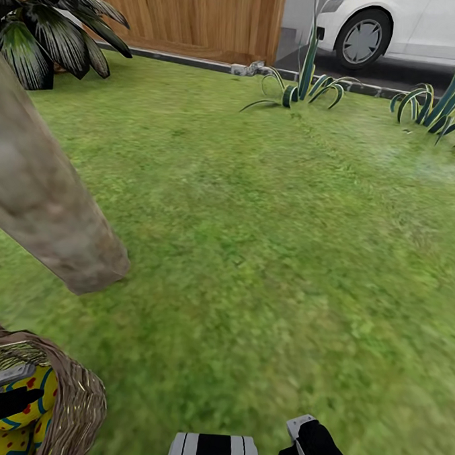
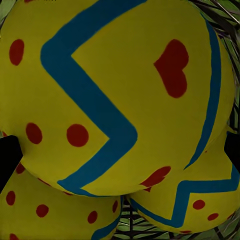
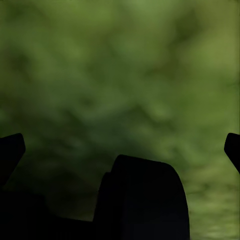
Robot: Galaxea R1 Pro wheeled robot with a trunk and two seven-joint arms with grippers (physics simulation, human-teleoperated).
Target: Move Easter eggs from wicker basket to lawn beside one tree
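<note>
We see the basket point(image 1: 76, 393) at the head view's lower left corner, sitting on the lawn point(image 1: 266, 257), w/ the eggs point(image 1: 24, 410) inside it. The left gripper point(image 1: 5, 402) is down in the basket, its dark fingers point(image 1: 1, 405) lying across an egg. In the left wrist view one big egg point(image 2: 115, 95) sits right up close, blue zigzag and red dots plain, w/ two more eggs point(image 2: 55, 210) tucked beneath it against the woven wall; dark fingertips point(image 2: 7, 160) show at both edges, one each side of the big egg, spread wide, and we can't tell if they touch it. The tree point(image 1: 41, 196) trunk slants across the left of the head view, its base meeting the grass just beyond the basket, near but apart. The right gripper point(image 1: 318, 448) is at the bottom edge, right of centre, over bare grass; in its wrist view the fingers point(image 3: 11, 150) stand wide apart w/ only blurred lawn point(image 3: 125, 75) between them, holding nothing. Farther off we see a wood-panelled wall point(image 1: 193, 17), a white car point(image 1: 395, 22), spiky plants point(image 1: 307, 87) along the lawn's far edge, and a dark broad-leaved plant point(image 1: 44, 28) at upper left.
</note>
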